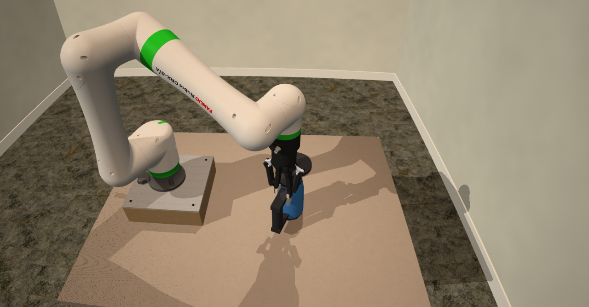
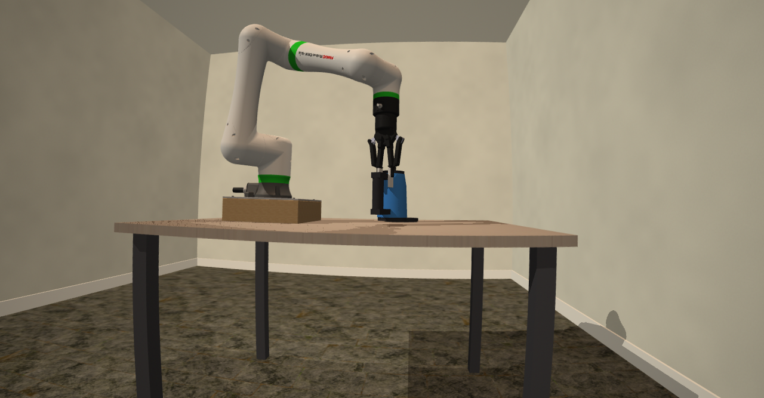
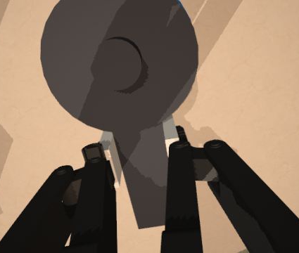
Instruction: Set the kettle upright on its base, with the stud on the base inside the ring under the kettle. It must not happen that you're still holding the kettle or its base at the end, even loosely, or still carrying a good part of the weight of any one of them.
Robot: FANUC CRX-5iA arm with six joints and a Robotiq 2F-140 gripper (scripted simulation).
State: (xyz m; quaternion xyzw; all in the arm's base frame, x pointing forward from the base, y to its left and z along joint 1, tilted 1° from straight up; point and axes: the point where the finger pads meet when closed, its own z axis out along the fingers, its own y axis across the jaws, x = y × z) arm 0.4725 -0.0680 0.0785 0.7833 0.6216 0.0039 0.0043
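Wooden and light brown, the table [image 1: 354, 239] on dark legs carries everything; seen from above, the arm's block sits toward 9 o'clock on it and the kettle just right of centre

Cream with green bands, the FANUC arm [image 1: 197, 95] rises from a grey-topped wooden mounting block [image 1: 197, 198], bends over and drops its black wrist straight down above the kettle

Blue-bodied, the kettle [image 1: 297, 202] stands upright with its black handle [image 1: 278, 216] at 7 o'clock from the body in the top view and to the left in the exterior view [image 2: 378, 195]. From the wrist camera its round dark lid [image 3: 74, 28] fills the upper half, a raised knob [image 3: 118, 66] at its centre and a sliver of blue between 1 and 2 o'clock

Flat, round and black, the kettle base [image 1: 305, 163] lies on the table at 12 o'clock from the kettle in the top view, mostly hidden behind the wrist. In the exterior view its edge [image 2: 408, 219] shows at the kettle's foot toward 3 o'clock; whether the kettle rests on it or just beside it I cannot tell

Black and pointing down, the gripper [image 1: 283, 192] is closed narrow on the top bar of the handle, one fingertip on each side of it [image 3: 142, 164]
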